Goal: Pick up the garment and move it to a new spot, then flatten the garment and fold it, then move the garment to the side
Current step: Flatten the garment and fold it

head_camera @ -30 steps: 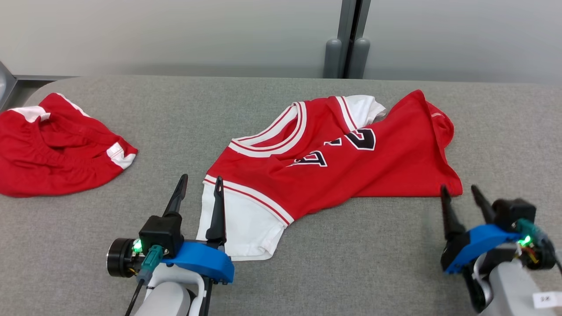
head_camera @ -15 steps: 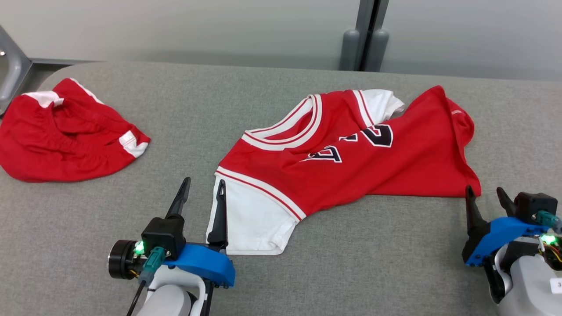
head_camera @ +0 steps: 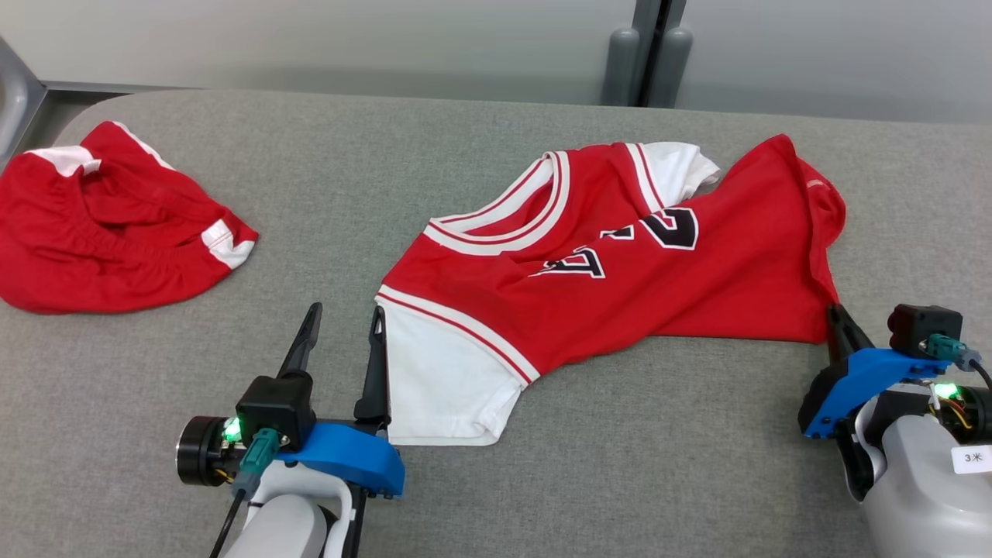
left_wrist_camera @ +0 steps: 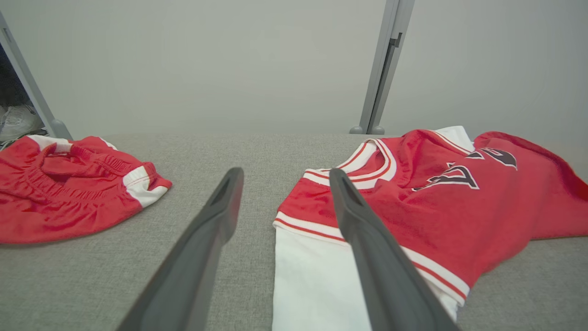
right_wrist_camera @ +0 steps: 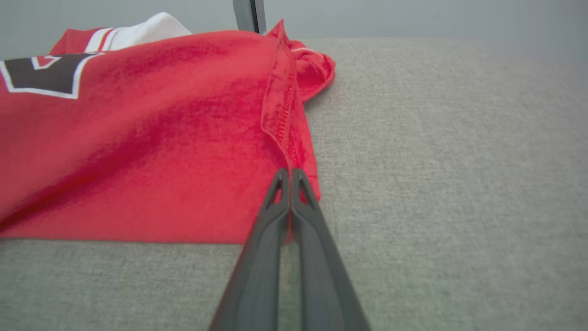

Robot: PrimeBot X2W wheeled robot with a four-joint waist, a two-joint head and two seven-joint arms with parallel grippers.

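A red jersey (head_camera: 620, 287) with white sleeves and black numbers lies crumpled across the middle of the grey table (head_camera: 325, 163). My right gripper (head_camera: 837, 316) sits at its near right hem corner. The right wrist view shows that gripper (right_wrist_camera: 287, 174) with its fingers pressed together on the stitched hem of the jersey (right_wrist_camera: 138, 138). My left gripper (head_camera: 346, 310) stands open at the near left. Its right finger lies along the edge of the white sleeve (head_camera: 434, 380). In the left wrist view the left gripper (left_wrist_camera: 285, 174) spans bare table and the sleeve's edge (left_wrist_camera: 312, 276).
Red shorts (head_camera: 108, 225) with white trim lie bunched at the table's far left, also seen in the left wrist view as the shorts (left_wrist_camera: 69, 184). A grey post (head_camera: 647, 54) stands against the wall behind the table. Bare table runs along the near edge between the arms.
The right gripper went from open to shut and reached forward onto the jersey's hem corner. The head camera shifted a little. The left gripper stays open beside the sleeve.
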